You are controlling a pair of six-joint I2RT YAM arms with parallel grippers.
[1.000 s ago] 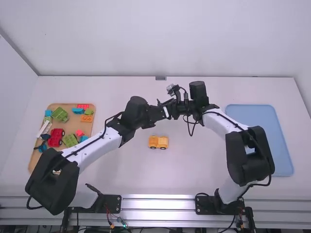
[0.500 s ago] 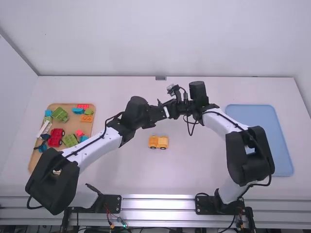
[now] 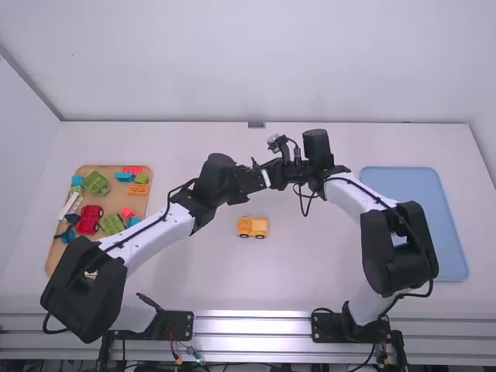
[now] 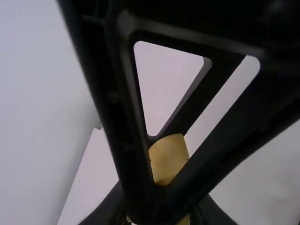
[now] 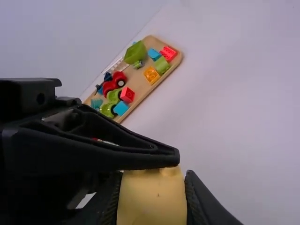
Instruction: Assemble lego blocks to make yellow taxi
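Observation:
My left gripper (image 3: 259,175) and right gripper (image 3: 282,171) meet above the table, beyond the orange-yellow wheeled car base (image 3: 253,226), which stands on its own. In the left wrist view, a yellow block (image 4: 168,159) shows behind the right gripper's crossing fingers; my left gripper (image 4: 160,212) is opening around yellow at the bottom edge, largely hidden. In the right wrist view, my right gripper (image 5: 151,187) is shut on the yellow block (image 5: 152,201), one finger per side. A left gripper finger (image 5: 159,157) lies against the block's studded top edge.
A wooden tray (image 3: 147,208) at the left holds red, green, blue and orange pieces, partly behind the left arm. At the right lies a blue tray (image 3: 453,248), with the right arm over its near left edge.

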